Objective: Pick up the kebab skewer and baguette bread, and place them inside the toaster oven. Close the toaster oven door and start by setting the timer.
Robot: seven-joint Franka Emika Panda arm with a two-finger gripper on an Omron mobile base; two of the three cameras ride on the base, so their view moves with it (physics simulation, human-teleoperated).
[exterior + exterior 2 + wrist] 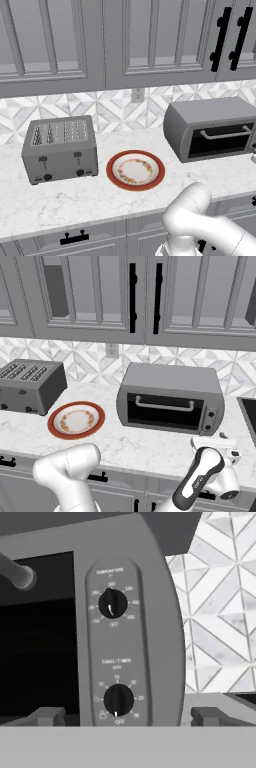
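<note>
Hand (128, 714) spread wide, empty, timer knob (118, 699) between its fingertips, toaster oven (125, 577) panel just ahead, door shut

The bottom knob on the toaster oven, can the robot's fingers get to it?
Probably yes. The bottom knob sits straight ahead between the open fingers, with nothing in front of it on the toaster oven.

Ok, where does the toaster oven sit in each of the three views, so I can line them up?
Left base view: toaster oven at the right edge, on the counter, door shut.
Right base view: centre, right of the red-rimmed plate.
Hand view: its control panel up close, two black knobs stacked, with the door's dark glass on the left.
Shared landmark: the silver bar handle on the door, whose end shows at the upper left of the hand view.
</note>
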